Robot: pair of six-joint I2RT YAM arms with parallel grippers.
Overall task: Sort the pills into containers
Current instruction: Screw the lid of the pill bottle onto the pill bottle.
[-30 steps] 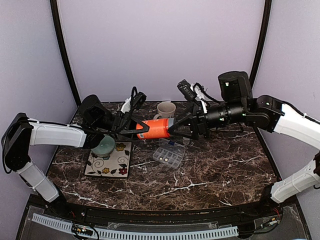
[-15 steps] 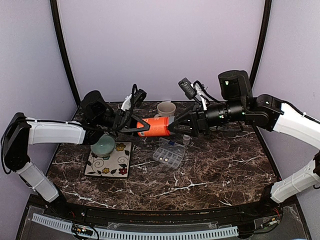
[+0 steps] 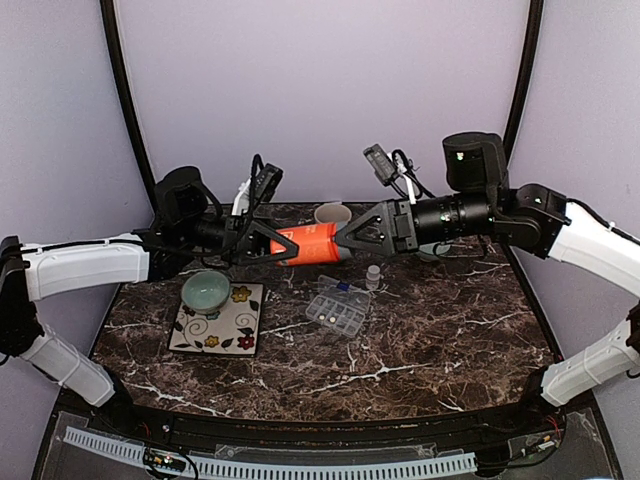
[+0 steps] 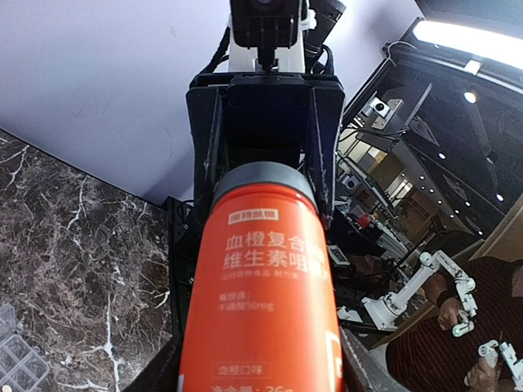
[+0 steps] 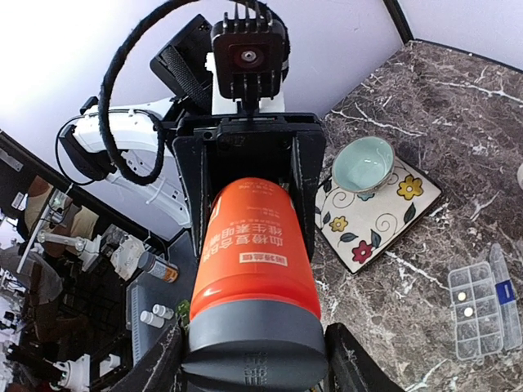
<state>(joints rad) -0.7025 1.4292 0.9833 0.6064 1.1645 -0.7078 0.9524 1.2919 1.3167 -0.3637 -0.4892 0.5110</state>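
Observation:
An orange bottle [image 3: 315, 243] with a grey cap [image 5: 255, 343] hangs level in the air above the table's back. My left gripper [image 3: 285, 245] is shut on its base end, my right gripper [image 3: 345, 240] on its cap end. In the right wrist view the cap sits between my right fingers [image 5: 343, 359]. The clear organiser box [image 3: 337, 310] lies open on the marble below the bottle. Two white pills [image 5: 462, 296] lie in its containers [image 5: 482, 306]. Further pills are too small to make out.
A pale green bowl [image 3: 205, 290] stands on a flowered mat [image 3: 225, 325] at the left. A cream mug [image 3: 333, 214] is behind the bottle. A small white vial [image 3: 372, 277] stands near the organiser. The table [image 3: 430, 350] is dark marble.
Both arms have lifted the orange bottle a little higher. The left gripper has turned, so the green bowl now shows in full.

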